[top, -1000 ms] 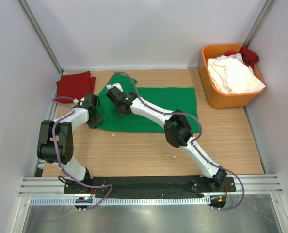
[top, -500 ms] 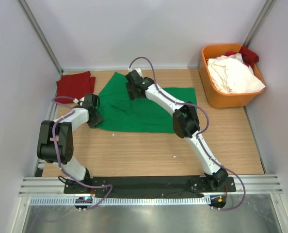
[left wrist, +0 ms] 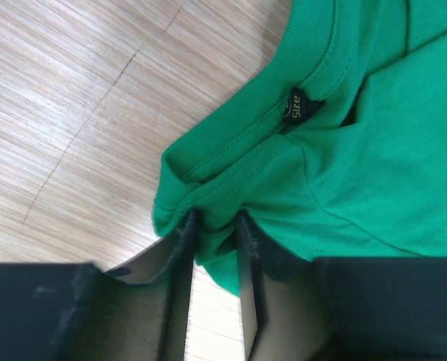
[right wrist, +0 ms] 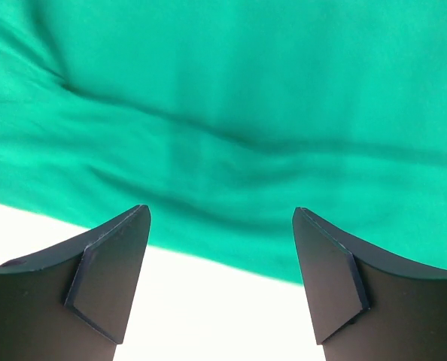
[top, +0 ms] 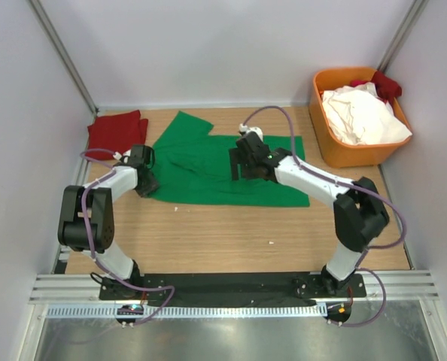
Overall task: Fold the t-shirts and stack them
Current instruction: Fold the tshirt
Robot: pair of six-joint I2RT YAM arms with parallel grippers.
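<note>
A green shirt [top: 208, 169] lies spread out and wrinkled on a wooden worktop [top: 223, 233], one sleeve pointing to the far side. The left hand [left wrist: 212, 226] is clamped on a bunch of its fabric just beside the collar, at the shirt's left edge. The right hand [right wrist: 220, 214] hovers over the shirt's middle, fingers wide apart, holding nothing. A folded red shirt [top: 117, 132] sits in the far left corner. White shirts [top: 363, 116] and a second red shirt [top: 385, 84] wait in an orange bin [top: 344, 156]. The task looks early: one shirt folded, the rest to do.
</note>
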